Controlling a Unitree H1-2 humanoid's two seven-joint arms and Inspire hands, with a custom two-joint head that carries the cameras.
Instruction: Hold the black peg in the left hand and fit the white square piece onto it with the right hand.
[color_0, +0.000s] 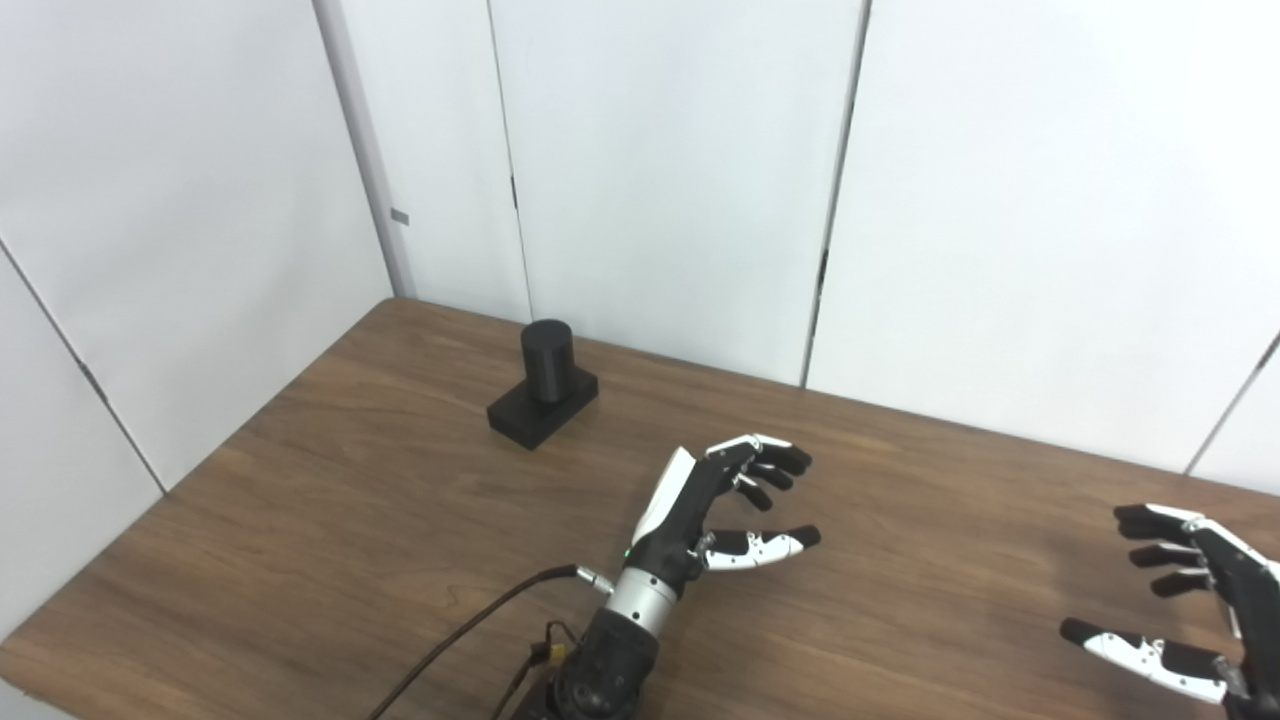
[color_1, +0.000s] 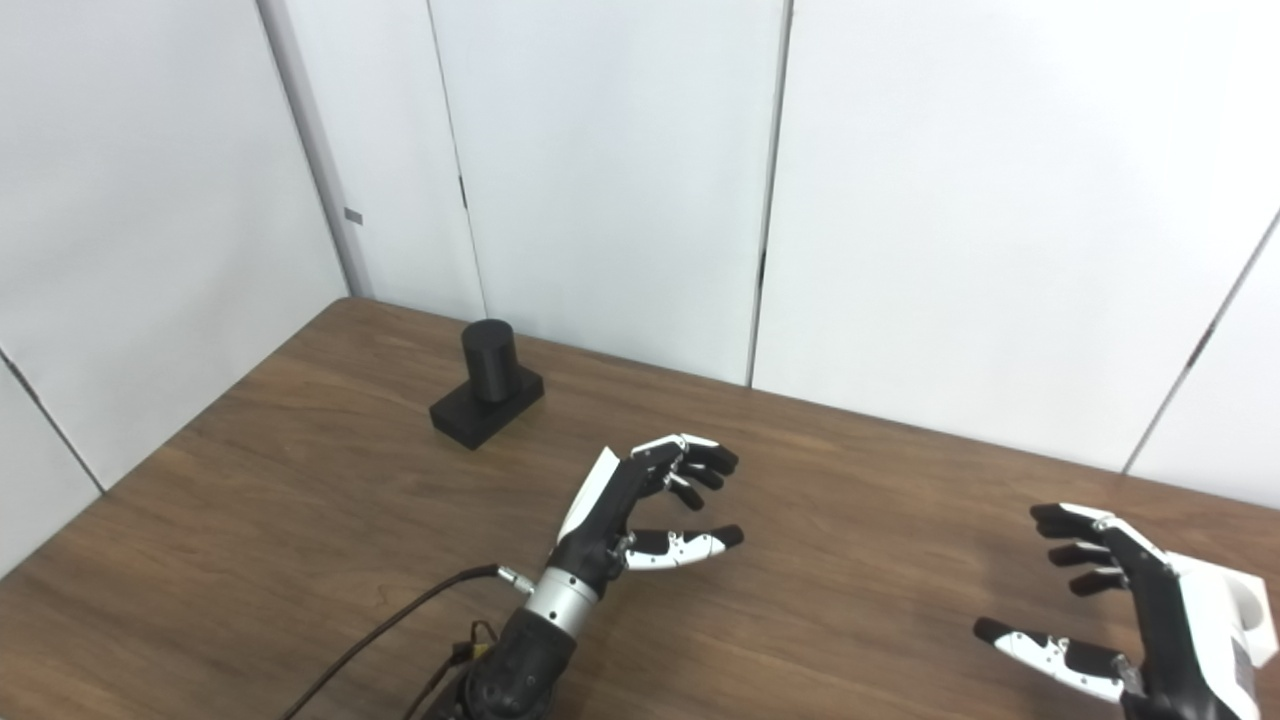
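Note:
The black peg (color_0: 547, 362) is a short upright cylinder on a black square base, standing at the table's far left near the wall; it also shows in the right eye view (color_1: 488, 362). My left hand (color_0: 705, 510) is open and empty above the table's middle, well to the right of and nearer than the peg. My right hand (color_1: 1120, 610) is open and empty at the right edge, fingers pointing left. A white blocky shape with a round opening (color_1: 1245, 610) shows just behind that hand; it may be the white square piece, mostly cut off.
The brown wooden table (color_0: 350, 520) meets white wall panels (color_0: 680, 180) at the back and left. A dark cable (color_0: 470, 630) runs from my left wrist to the bottom edge.

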